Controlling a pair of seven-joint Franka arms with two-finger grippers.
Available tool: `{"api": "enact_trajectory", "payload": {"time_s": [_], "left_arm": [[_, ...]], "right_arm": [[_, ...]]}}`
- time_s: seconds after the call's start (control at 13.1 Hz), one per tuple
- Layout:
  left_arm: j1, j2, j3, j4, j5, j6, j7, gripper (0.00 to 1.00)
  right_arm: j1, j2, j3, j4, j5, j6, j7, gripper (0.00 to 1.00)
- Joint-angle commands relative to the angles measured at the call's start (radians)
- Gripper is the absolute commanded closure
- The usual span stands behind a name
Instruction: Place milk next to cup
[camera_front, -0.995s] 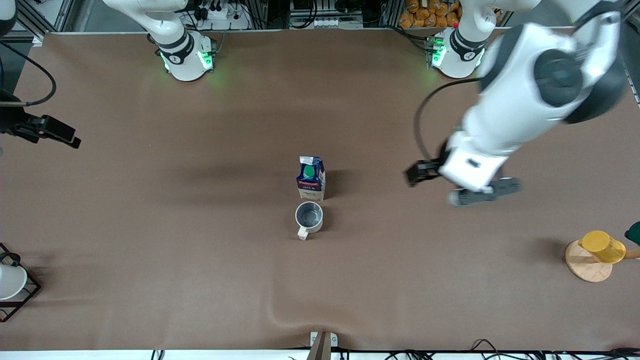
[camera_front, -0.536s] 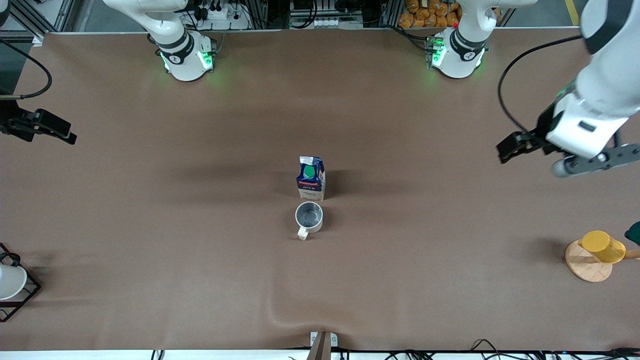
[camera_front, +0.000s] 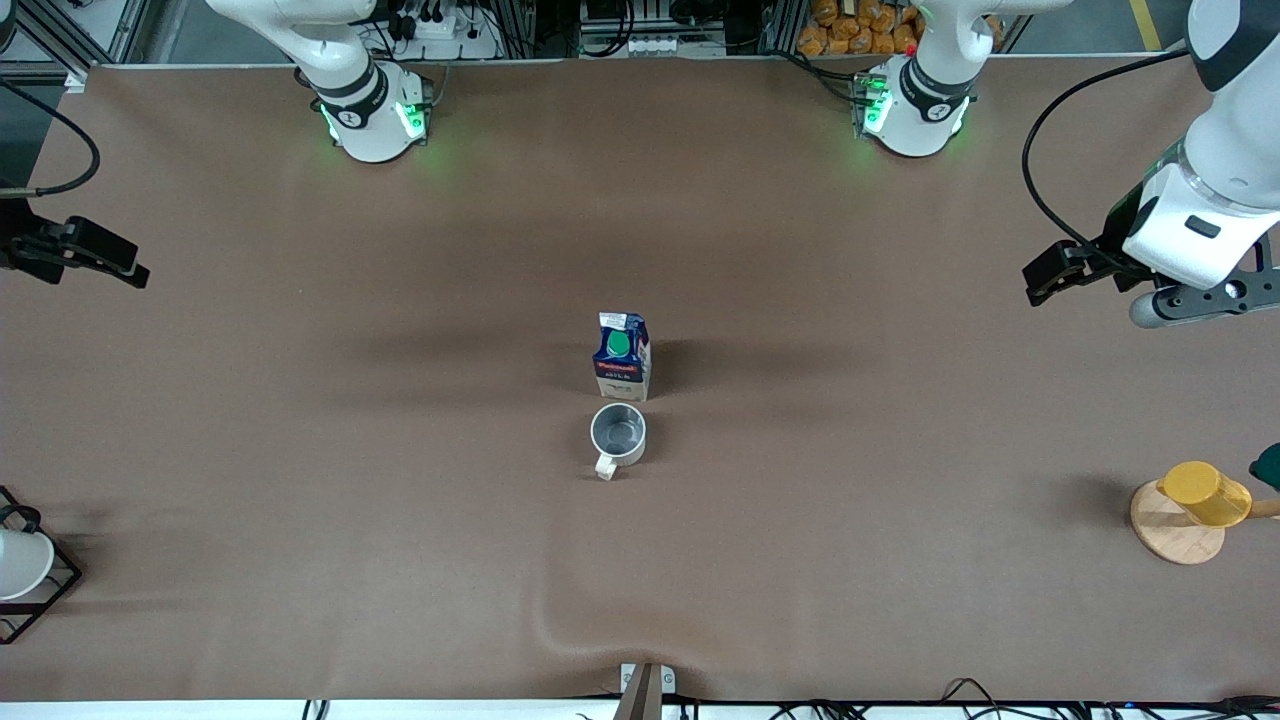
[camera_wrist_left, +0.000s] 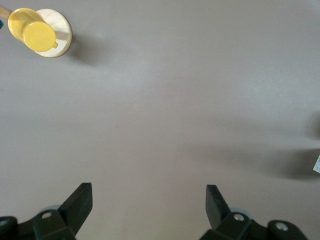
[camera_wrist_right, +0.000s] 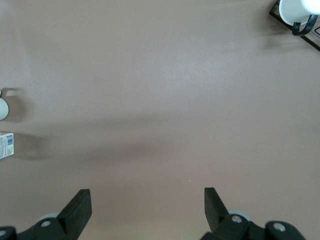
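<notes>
**Item 1 — milk** (camera_front: 621, 357). Dark blue gable-top carton with a green cap. It stands upright at the centre of the front frame, on the brown desk (camera_front: 400, 560). Nothing grips it.

**Item 2 — cup** (camera_front: 617, 436). Pale grey-white mug with a small handle. It sits just below the milk in the front frame, so nearer the front camera. The two stand just beside each other, with a thin gap at most.

**Item 3 — left pincer** (camera_front: 1105, 285). At the right edge of the front frame, in the air over bare desk toward the left arm's end, well apart from the milk. The left wrist view shows its fingers (camera_wrist_left: 79, 202) spread wide and empty.

**Item 4 — right pincer** (camera_front: 85, 260). At the left edge of the front frame, over bare desk at the right arm's end. Its fingers (camera_wrist_right: 80, 207) are spread and empty. This arm waits.

**Item 5 — bystanders.** A yellow cup (camera_front: 1207, 493) on a wooden disc (camera_front: 1165, 535) sits at lower right. A white object (camera_front: 22, 562) in a black wire frame (camera_front: 55, 590) sits at lower left.

**Step in hand (judgement).** The placement looks finished, with the carton set next to the mug and both arms clear of it.

**Next move (judgement).** Little is needed beyond parking the arms. Any further travel should keep away from the upright carton, which would tip easily.
</notes>
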Motion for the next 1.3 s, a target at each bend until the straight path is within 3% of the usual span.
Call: {"api": "enact_trajectory", "payload": {"time_s": [0.0,0.23,0.77,0.92,1.22], "left_arm": [[0.010,-0.013,-0.008,0.024,0.029,-0.010,0.023,0.00],[0.011,-0.013,-0.004,0.067,0.017,-0.079,0.026,0.00],[0.040,-0.028,-0.005,0.052,-0.014,-0.129,0.101,0.00],[0.068,-0.053,-0.004,0.013,-0.043,-0.110,0.103,0.00],[0.085,-0.041,-0.004,0.051,-0.062,-0.111,0.131,0.00]], "right_arm": [[-0.024,-0.014,0.012,0.000,0.006,-0.010,-0.024,0.00],[-0.021,-0.016,0.015,0.000,0.006,-0.010,-0.045,0.00],[-0.015,-0.020,0.020,0.002,0.006,0.016,-0.048,0.00],[-0.015,-0.016,0.020,0.006,-0.005,0.016,-0.047,0.00],[-0.015,-0.008,0.018,0.018,-0.005,0.018,-0.047,0.00]]}}
